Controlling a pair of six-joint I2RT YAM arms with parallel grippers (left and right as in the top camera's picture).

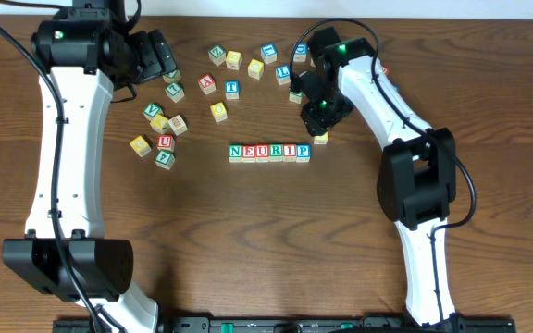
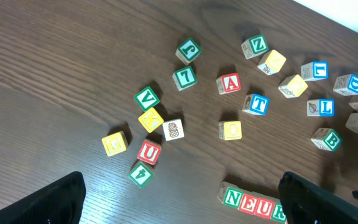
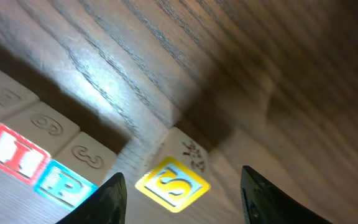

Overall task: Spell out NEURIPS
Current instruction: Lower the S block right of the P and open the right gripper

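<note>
The row of cubes (image 1: pixel 269 152) at counter centre reads N, E, U, R, I, P, the yellow cube (image 3: pixel 171 185) beside its right end reads S, and loose cubes to the left and far side include a red A cube (image 2: pixel 229 83), a blue T cube (image 2: pixel 255 104) and a red U cube (image 2: pixel 148 152).

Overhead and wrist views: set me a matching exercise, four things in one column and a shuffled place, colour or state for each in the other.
Things:
1. S cube
2. row of cubes
3. left hand
4. A cube

Descriptions:
a. wide open, holding nothing
b. red letter, lying loose apart from the row
c. yellow top, askew by the row's P end
d. reads NEURIP, mid-table

Pairs: 1-c; 2-d; 3-a; 4-b
</note>
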